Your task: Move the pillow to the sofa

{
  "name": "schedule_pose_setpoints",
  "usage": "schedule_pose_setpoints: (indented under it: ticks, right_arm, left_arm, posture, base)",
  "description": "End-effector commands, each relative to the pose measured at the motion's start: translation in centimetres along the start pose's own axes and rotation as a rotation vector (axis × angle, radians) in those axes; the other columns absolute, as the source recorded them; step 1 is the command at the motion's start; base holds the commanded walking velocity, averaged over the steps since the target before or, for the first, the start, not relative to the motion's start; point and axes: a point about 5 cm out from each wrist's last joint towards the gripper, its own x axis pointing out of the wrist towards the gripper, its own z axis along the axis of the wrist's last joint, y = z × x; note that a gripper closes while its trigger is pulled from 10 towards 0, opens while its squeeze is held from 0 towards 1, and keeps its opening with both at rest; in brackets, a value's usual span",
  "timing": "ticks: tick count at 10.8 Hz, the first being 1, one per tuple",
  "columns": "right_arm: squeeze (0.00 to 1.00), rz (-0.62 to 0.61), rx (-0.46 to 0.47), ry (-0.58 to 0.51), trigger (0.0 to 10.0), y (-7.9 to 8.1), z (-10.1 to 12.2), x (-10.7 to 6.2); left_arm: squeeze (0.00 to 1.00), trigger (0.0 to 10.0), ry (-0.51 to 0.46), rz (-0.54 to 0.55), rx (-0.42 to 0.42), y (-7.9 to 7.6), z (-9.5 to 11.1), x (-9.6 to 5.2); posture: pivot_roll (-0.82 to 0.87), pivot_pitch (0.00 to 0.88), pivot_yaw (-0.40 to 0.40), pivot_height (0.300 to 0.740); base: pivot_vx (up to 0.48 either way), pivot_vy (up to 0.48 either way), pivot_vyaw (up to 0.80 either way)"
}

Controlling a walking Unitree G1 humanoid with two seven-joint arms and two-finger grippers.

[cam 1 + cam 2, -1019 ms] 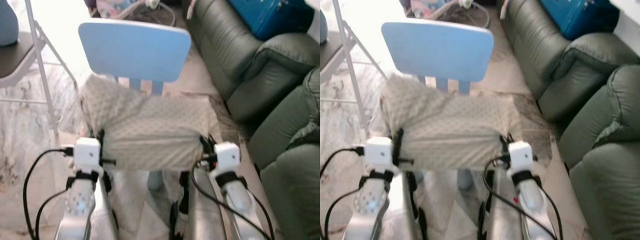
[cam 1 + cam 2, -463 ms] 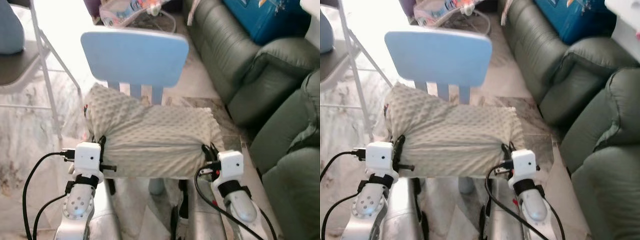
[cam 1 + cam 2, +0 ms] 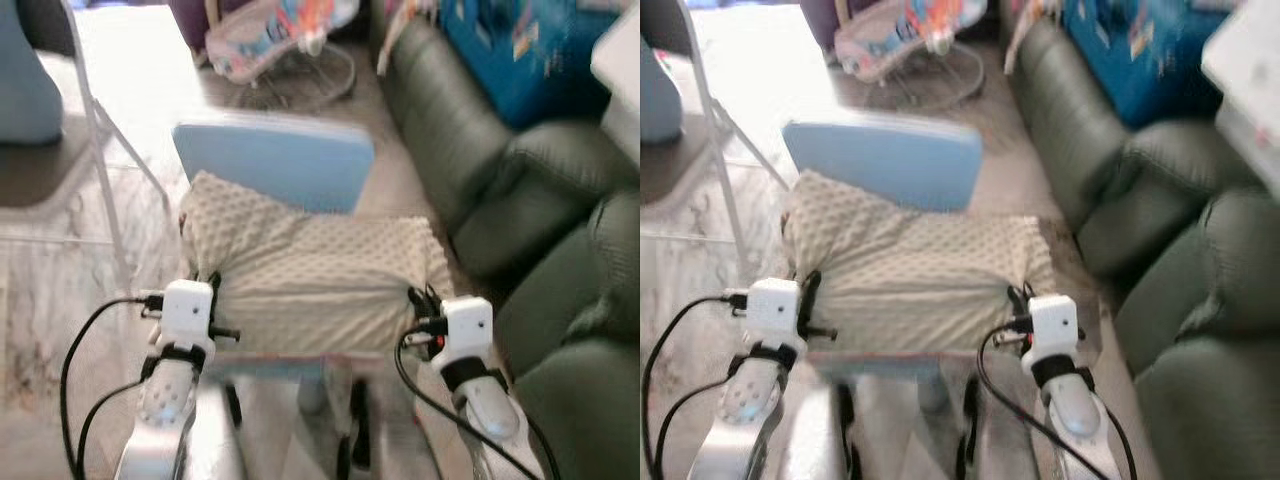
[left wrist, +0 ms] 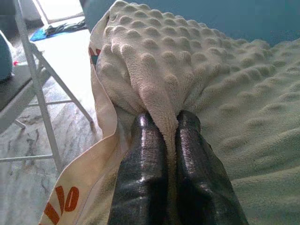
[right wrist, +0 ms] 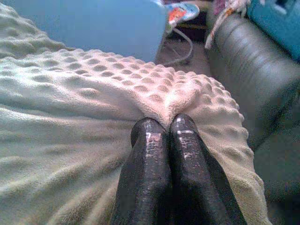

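Between my two grippers hangs the pillow (image 3: 315,280), cream w/ a bumpy dotted cover, lifted in front of the light-blue chair (image 3: 272,165); its far edge overlaps the chair back, and I can't tell whether it's fully off the seat. My left gripper (image 4: 165,124) is pinched tight on a fold of fabric at the pillow's left end, jaws nearly closed w/ the cloth squeezed between them. My right gripper (image 5: 164,126) does the same at the right end, fingers pressed together on a ridge of the cover. A label strip w/ red print (image 4: 61,206) dangles by the left pinch.

The dark green sofa (image 3: 520,200) sits to my right, w/ a blue box (image 3: 510,60) on its far cushion. A folding chair's metal legs (image 3: 100,150) stand to my left, a baby bouncer (image 3: 275,45) further back on the floor.

Step in hand, as I judge it: carry the pillow clear of the chair, then turn right toward the sofa. To do it well: keep both pinches firm, since I've only got fabric, not the stuffing, so a jerk could slip the cover out. Keep arms level & same spacing so the pillow doesn't sag or twist. Lift enough to clear the chair back before swinging right. Aim for the near cushion, away from the box. Views are blurred, so go slow.
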Motion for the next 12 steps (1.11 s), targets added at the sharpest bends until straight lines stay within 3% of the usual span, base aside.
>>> schedule_pose_setpoints:
  ticks: [1, 12]
  right_arm:
    - [0.0, -0.061, -0.004, -0.022, 10.0, -1.5, 0.6, -0.1]
    - [0.0, -0.031, 0.012, 0.008, 10.0, -1.5, 0.6, 0.1]
  left_arm:
    - [0.0, 10.0, 0.04, 0.055, 0.016, 0.5, -0.6, 0.0]
    - [0.0, 10.0, 0.047, -0.051, -0.06, -1.3, -0.5, 0.2]
  posture:
    - [-0.01, 0.037, -0.052, 0.727]
    - [-0.04, 0.062, -0.056, 0.74]
  base:
    - [0.0, 0.0, 0.0]
    - [-0.022, 0.0, 0.0]
